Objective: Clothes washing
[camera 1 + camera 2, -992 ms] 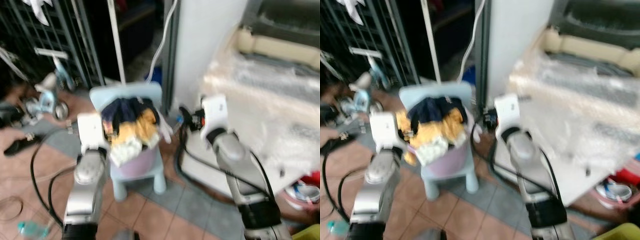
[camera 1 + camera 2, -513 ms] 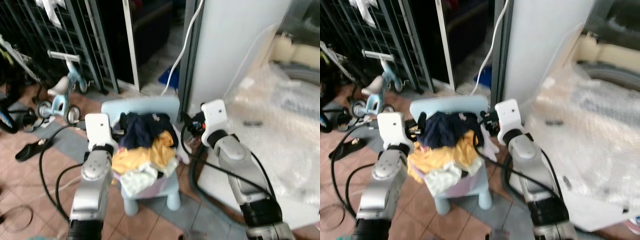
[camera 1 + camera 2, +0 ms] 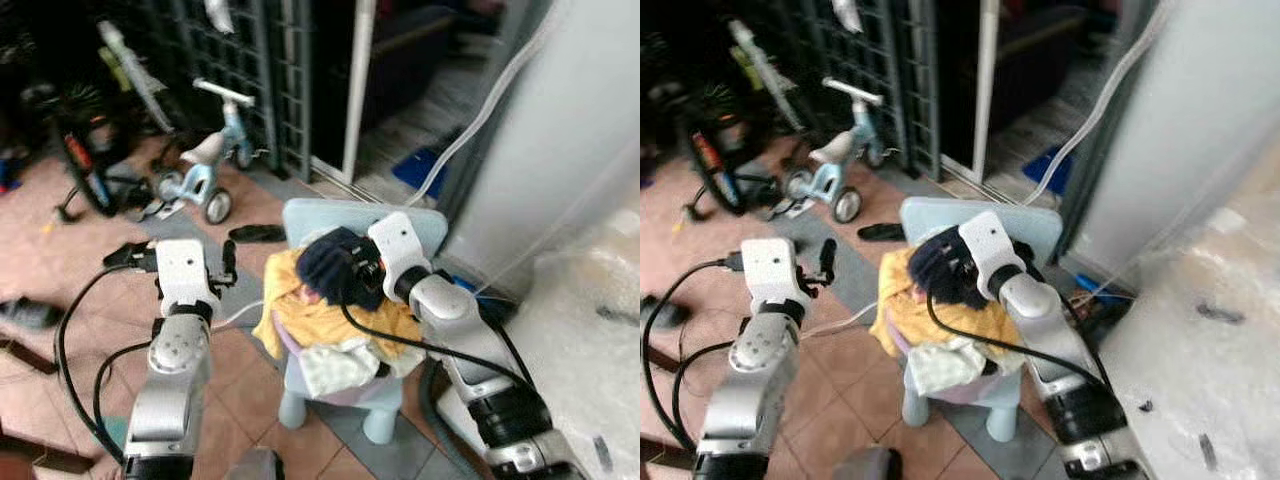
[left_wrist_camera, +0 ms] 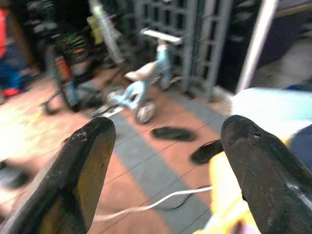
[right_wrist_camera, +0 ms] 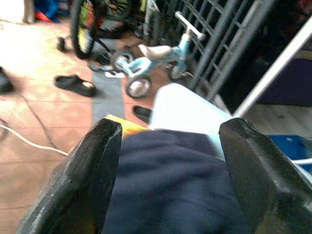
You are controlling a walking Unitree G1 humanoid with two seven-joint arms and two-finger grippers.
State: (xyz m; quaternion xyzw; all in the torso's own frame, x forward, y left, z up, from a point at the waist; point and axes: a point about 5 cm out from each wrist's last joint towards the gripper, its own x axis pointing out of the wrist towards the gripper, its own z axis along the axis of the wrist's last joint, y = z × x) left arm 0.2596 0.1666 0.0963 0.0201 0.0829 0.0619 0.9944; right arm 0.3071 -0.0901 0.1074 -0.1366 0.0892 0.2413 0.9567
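- While the pale blue chair (image 3: 425,226) stands on the tiled floor (image 3: 60,250), open tiles lie on the left claw's side, and a white appliance wall (image 3: 580,150) hems in the far side of the right claw.
- Beyond both claws a dark metal grille (image 3: 250,60) closes off the back; a small blue tricycle (image 3: 205,165) and a black sandal (image 3: 255,233) sit before it.
- A heap of laundry (image 3: 330,325) fills the chair seat: yellow and white cloth below, a dark navy garment (image 3: 325,265) on top.
- The right claw (image 5: 163,165) is released, fingers spread wide, and sits right over the navy garment; whether it touches the cloth I cannot tell.
- The left claw (image 4: 161,165) is likewise released, fingers apart, held above bare floor just beside the heap's yellow edge, gripping nothing.
- A white cable (image 4: 146,204) trails over the tiles below the left claw.
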